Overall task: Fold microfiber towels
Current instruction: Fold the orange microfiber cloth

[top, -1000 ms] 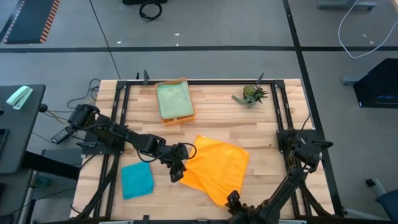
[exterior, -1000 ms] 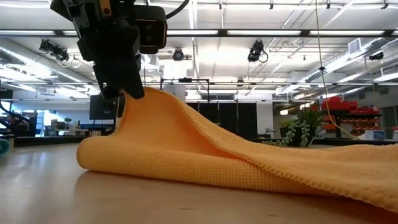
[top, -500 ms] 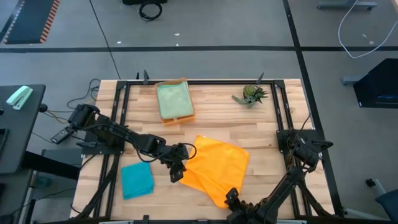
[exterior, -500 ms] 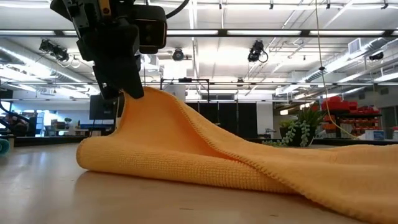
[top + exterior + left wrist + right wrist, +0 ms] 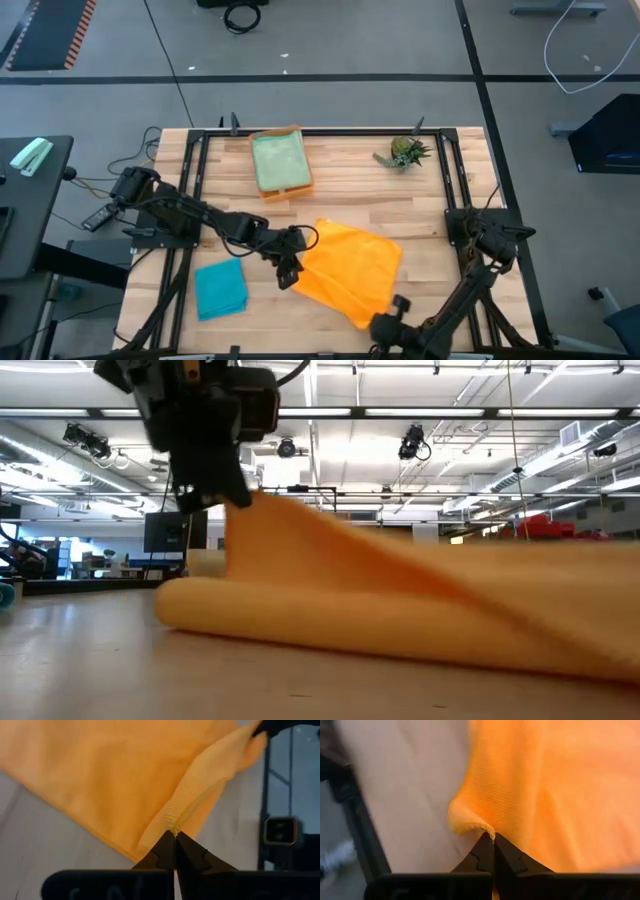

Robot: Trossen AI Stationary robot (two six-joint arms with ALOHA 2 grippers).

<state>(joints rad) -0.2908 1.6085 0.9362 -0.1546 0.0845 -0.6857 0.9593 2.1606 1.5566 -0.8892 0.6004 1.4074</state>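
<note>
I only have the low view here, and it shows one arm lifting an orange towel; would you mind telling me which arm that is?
Observer: It is the left arm. The left hand is shut on the orange towel at the corner nearest the teal towel.
Operator: Thank you. Is the right arm doing anything?
Observer: Yes. The right hand is shut on another corner of the orange towel, at the table's front edge.
Operator: Are any other towels on the table?
Observer: The teal one lies folded beside the left hand, and a sage green towel sits on an orange tray at the far side.
</note>
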